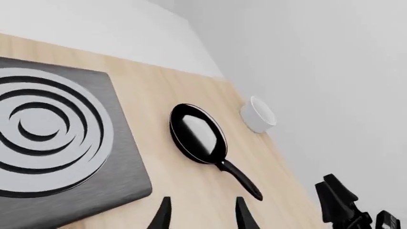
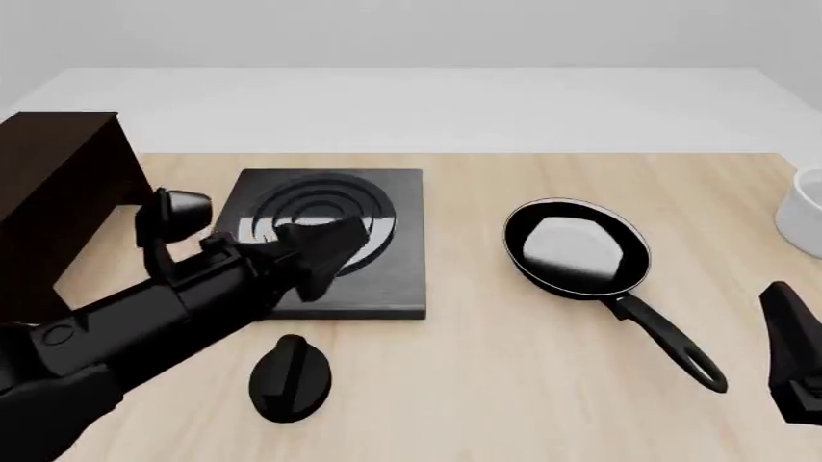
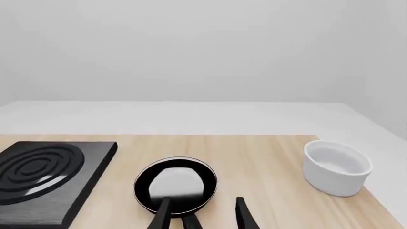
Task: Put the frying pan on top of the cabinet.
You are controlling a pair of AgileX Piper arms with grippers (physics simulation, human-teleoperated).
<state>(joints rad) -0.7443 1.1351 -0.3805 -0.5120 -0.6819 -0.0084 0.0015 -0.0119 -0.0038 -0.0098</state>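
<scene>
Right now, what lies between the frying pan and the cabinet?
In the front view, the square stove plate lies between the frying pan and the cabinet, with the left arm reaching over it.

dark brown wooden cabinet (image 2: 58, 183): far left | square black stove plate (image 2: 337, 241): centre-left | black knob (image 2: 291, 377): before plate | black frying pan (image 2: 576, 247): right | white bowl (image 2: 807, 212): far right

Frying pan (image 2: 576, 248): black, thin pale rim, glossy whitish reflection inside. Cabinet (image 2: 52, 192): very dark brown wood. Stove plate (image 2: 337, 231): black with concentric rings. Knob (image 2: 289, 377): black. Bowl (image 3: 336, 167): white. Table (image 2: 514, 385): light wood grain. Both arms: black
</scene>
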